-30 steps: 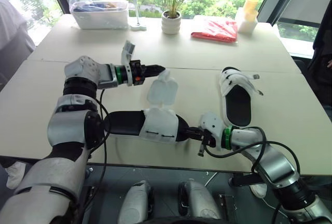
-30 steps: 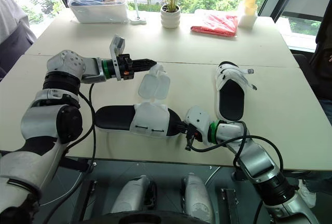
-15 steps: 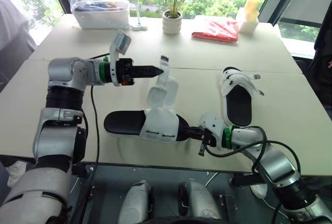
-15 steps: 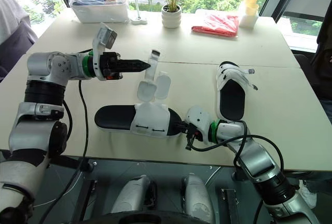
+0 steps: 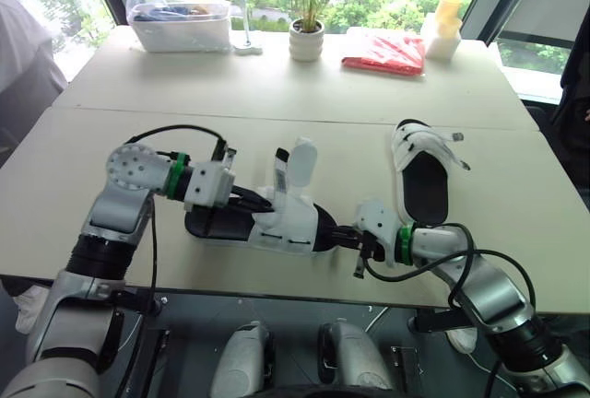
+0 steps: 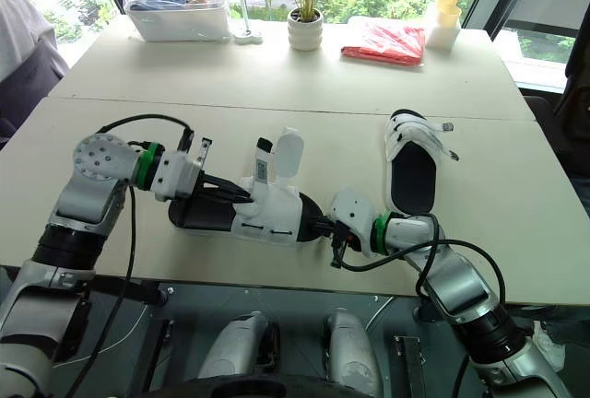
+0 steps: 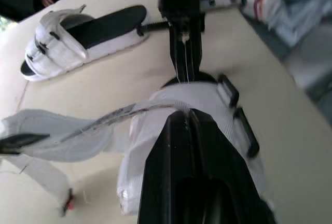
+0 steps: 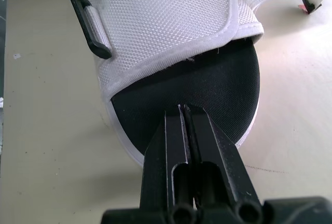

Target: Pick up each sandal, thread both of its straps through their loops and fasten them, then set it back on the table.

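Note:
A white-strapped sandal with a black footbed [image 5: 277, 223] lies near the table's front edge, toe to the right. Its two white straps [image 5: 295, 163] reach out loose from the upper toward the table's far side. My left gripper [image 5: 265, 204] is shut, its tip [image 7: 184, 112] against the white upper at the foot of a strap; I cannot tell if anything is pinched. My right gripper [image 5: 343, 235] is shut, its tip [image 8: 182, 109] resting on the black toe of the footbed. The second sandal [image 5: 424, 172] lies flat to the right, clear of both grippers.
At the table's far side stand a clear bin [image 5: 180, 25], a potted plant [image 5: 306, 43], a red bag [image 5: 383, 51] and a white container with yellow cups [image 5: 441, 29]. A person [image 5: 23, 57] is at the left edge.
My left gripper came down from above the table to the sandal's upper. The straps now reach out from the upper toward the table's far side. The right gripper has stayed at the toe.

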